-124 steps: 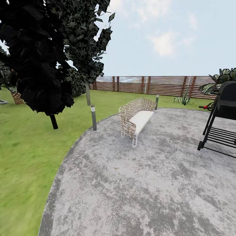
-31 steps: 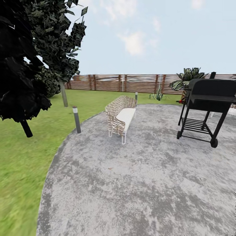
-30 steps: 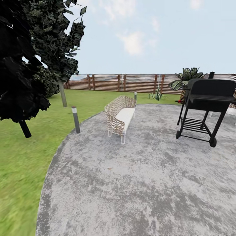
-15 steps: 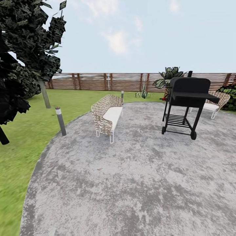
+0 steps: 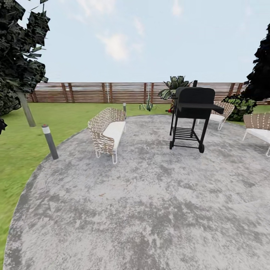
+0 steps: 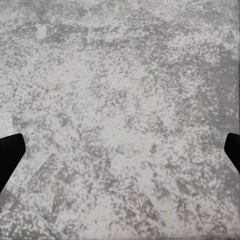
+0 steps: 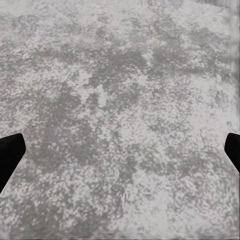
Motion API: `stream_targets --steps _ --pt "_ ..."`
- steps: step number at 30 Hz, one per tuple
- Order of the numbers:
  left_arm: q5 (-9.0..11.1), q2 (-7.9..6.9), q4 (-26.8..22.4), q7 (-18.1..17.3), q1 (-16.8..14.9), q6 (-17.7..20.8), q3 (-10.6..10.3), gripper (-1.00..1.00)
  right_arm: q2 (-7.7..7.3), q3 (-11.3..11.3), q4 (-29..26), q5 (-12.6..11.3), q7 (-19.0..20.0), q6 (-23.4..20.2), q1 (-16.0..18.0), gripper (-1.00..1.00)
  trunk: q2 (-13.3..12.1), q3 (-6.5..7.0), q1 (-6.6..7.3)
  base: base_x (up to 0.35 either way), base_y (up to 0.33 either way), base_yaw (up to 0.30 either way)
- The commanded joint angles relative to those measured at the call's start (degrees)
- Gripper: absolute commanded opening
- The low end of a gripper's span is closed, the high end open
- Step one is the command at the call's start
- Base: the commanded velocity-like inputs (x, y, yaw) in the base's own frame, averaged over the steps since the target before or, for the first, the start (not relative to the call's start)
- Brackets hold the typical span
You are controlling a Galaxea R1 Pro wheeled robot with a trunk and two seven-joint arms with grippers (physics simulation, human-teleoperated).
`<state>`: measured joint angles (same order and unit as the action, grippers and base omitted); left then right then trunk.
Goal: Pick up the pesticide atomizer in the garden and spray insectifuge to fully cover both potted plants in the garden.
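Both claws hang released, fingertips at the frame edges over the gravel patio [image 5: 150, 210] — a small spiky plant [image 5: 147, 106] sits upper centre by the fence [image 5: 90, 92] — atomizer direction cannot be told

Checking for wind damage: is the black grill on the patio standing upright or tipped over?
Upright: the grill stands level on its legs and wheels on the gravel patio, lid shut.

Rough mottled grey gravel patio [image 5: 150, 210], woven wicker bench [image 5: 106, 134] with white cushion, matt black metal grill [image 5: 193, 112], brown slatted wooden fence [image 5: 90, 92]
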<state>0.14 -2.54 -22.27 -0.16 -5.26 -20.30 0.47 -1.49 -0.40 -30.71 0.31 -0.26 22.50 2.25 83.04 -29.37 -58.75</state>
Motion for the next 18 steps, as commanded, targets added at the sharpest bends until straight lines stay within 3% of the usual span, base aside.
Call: stream_targets --steps 1,18 --pt "0.01 0.00 0.03 -0.02 -0.02 -0.18 0.05 1.00 0.03 -0.04 0.04 0.04 -0.02 0.18 0.04 1.00 0.03 -0.08 0.02 -0.198 0.189 -0.283" --pt "-0.05 0.00 0.03 -0.02 -0.02 -0.18 -0.18 1.00 -0.01 -0.04 0.12 0.04 -0.07 0.18 0.04 1.00 0.03 -0.14 0.02 -0.253 0.207 -0.292"
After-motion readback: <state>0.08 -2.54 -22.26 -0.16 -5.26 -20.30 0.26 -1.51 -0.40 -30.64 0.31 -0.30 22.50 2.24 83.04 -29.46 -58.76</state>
